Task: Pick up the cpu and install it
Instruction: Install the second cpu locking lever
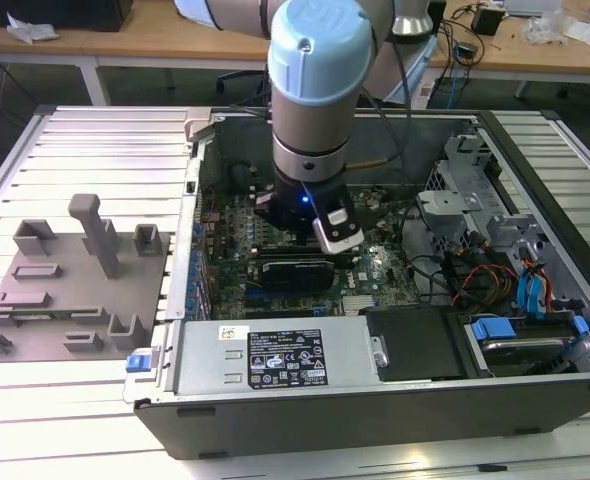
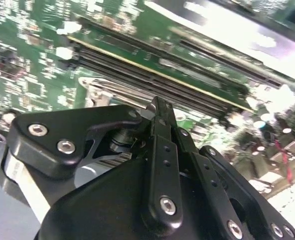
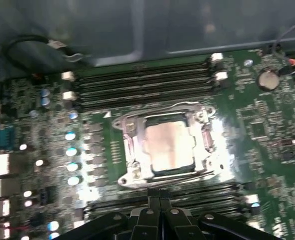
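1. While the robot arm point(image 1: 310, 90) reaches down into an open computer case point(image 1: 375, 390), the cpu point(image 3: 168, 145) already lies in the socket point(image 3: 162, 150) of the green motherboard point(image 3: 267, 135), its pale silvery top facing up in the first wrist view.
2. Judging from this, the chip has been picked up and set in place; the socket's metal frame point(image 3: 132, 145) surrounds it, but whether the frame is latched down cannot be told.
3. At the near edge of the first wrist view, the gripper point(image 3: 160, 212) sits just above the board, its dark fingers drawn together with nothing between them.
4. Seen in the second wrist view, the fingers point(image 2: 160, 150) likewise meet in a closed pair, apart from the board beneath.
5. On one side of the socket run long memory slots point(image 3: 142, 82), with more slots point(image 3: 197, 192) on the other side, near the gripper.
6. A row of small round capacitors point(image 3: 71, 150) stands beside the socket, and a coin battery point(image 3: 268, 79) sits toward the board's corner.
7. Over at the exterior view's left, a grey tray point(image 1: 75, 290) with blocks and posts rests on the slatted table point(image 1: 95, 150), right beside the case.
8. Toward the exterior view's right, metal drive cages point(image 1: 475, 200) and bundled cables point(image 1: 495, 285) crowd the case, near the arm's working space.
9. The power supply point(image 1: 275, 360) lies along the case's near edge.
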`<control>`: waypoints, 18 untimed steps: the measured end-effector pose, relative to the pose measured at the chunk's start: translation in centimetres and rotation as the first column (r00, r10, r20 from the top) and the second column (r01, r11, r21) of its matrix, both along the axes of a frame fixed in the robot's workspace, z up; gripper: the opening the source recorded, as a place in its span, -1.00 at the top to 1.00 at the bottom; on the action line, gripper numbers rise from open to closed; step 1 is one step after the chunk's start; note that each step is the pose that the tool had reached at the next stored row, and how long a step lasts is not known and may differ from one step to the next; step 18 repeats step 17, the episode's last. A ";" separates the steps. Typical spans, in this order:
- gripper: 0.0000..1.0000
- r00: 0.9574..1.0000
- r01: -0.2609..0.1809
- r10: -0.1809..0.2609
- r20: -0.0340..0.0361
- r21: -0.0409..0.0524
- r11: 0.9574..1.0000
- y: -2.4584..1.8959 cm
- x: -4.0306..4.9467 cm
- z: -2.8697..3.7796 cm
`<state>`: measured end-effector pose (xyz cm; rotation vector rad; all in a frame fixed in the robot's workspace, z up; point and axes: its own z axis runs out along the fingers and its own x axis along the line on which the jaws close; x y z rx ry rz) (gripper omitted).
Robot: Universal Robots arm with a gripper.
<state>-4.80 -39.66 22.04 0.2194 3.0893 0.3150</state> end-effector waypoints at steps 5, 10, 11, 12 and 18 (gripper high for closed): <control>0.79 1.000 0.000 0.000 0.000 -0.006 1.000 1.82 1.10 -0.01; 0.79 1.000 0.000 0.000 -0.001 -0.015 1.000 3.61 1.12 0.13; 0.79 1.000 0.000 0.000 -0.001 -0.017 1.000 3.67 1.14 0.27; 0.79 1.000 0.000 0.000 -0.001 -0.019 1.000 3.71 1.15 0.39; 0.79 1.000 0.000 0.000 0.000 -0.019 1.000 3.70 1.15 0.40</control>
